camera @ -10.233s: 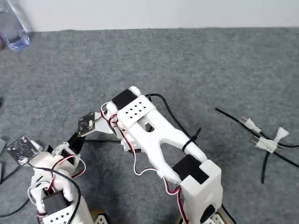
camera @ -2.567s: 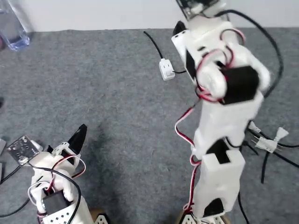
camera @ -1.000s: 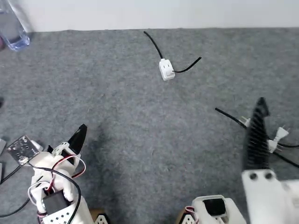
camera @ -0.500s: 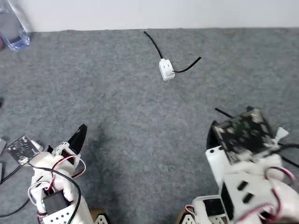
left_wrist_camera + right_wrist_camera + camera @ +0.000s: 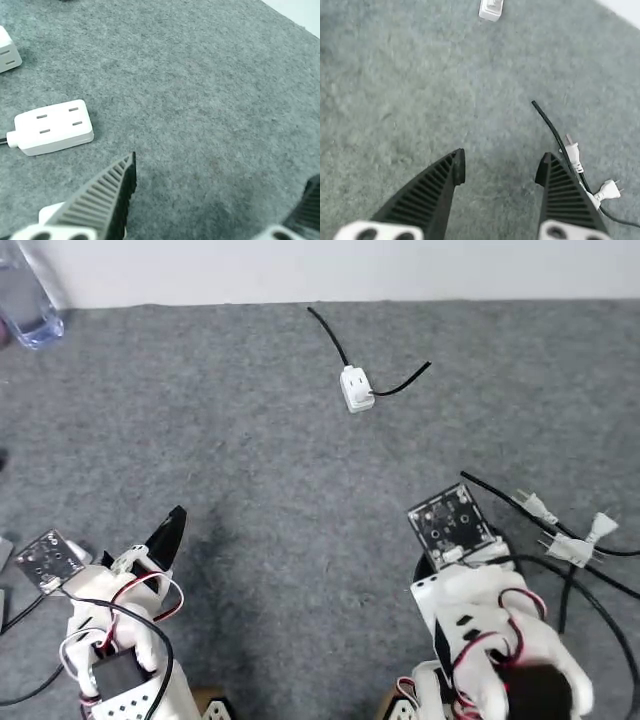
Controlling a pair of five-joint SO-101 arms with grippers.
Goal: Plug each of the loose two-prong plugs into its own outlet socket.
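Grey carpet everywhere, and the right gripper hangs partly open with nothing in it, near the three loose plugs lying with their black cords. Over there the left gripper gapes empty too, near a white socket block. Looks like the right arm drawing back from the plugs: next, bring it on back toward its base.
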